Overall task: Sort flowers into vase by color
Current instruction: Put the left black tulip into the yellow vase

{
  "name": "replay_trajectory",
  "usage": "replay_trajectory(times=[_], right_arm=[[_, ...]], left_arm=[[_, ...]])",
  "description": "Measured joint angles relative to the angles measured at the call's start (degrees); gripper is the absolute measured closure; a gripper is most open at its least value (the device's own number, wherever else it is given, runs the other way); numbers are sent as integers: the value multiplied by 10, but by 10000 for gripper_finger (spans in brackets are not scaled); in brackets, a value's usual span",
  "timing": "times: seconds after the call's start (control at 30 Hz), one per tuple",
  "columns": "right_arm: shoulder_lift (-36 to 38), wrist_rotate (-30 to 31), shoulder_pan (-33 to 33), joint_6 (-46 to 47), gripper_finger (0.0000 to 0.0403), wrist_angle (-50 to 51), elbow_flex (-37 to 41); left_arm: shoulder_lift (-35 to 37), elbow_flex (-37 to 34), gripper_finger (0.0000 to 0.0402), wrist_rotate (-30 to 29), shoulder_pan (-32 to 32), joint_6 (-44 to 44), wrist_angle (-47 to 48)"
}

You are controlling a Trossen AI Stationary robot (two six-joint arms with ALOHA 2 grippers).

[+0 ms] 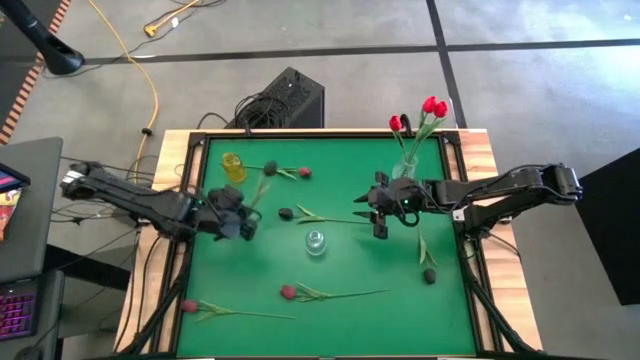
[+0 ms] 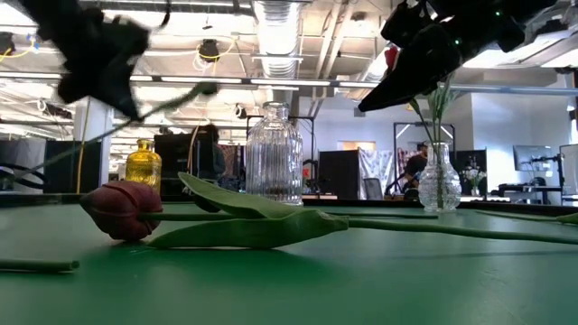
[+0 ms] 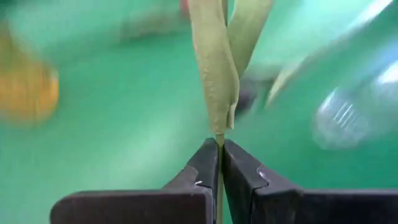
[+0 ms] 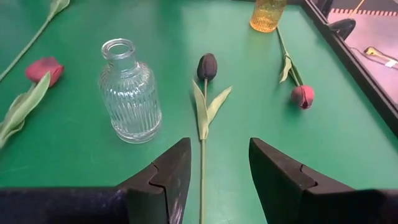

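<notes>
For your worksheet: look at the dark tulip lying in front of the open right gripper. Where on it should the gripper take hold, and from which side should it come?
Best judged: grip the dark tulip on its bare thin stem below the leaves, coming straight down from above. It lies flat on the green table, with its stem running between the open fingers of the right gripper. Closing across the stem should avoid crushing the soft bud.
</notes>
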State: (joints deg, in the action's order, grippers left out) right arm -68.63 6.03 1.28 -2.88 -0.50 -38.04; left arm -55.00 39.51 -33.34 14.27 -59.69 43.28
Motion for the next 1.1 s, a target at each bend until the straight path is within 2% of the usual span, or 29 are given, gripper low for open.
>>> replay_trajectory(times=[0.13,0.27,0.4,0.57,0.73,0.93,1.1], right_arm=[[0,0,-1,30,216,2,0],[0,0,-2,48,216,2,0],[0,0,-2,48,216,2,0],[0,0,-2,48,216,2,0],[0,0,-1,47,216,1,0],[0,0,-1,45,216,2,0],[0,0,-2,45,216,2,0]], left_arm=[[49,20,400,-85,-32,186,-125],[90,20,401,-108,-92,382,-240],[118,20,401,-113,-196,490,-278],[138,20,401,-51,-340,569,-293],[135,20,401,75,-457,622,-350],[123,20,401,135,-553,646,-363],[122,11,401,204,-601,625,-369]])
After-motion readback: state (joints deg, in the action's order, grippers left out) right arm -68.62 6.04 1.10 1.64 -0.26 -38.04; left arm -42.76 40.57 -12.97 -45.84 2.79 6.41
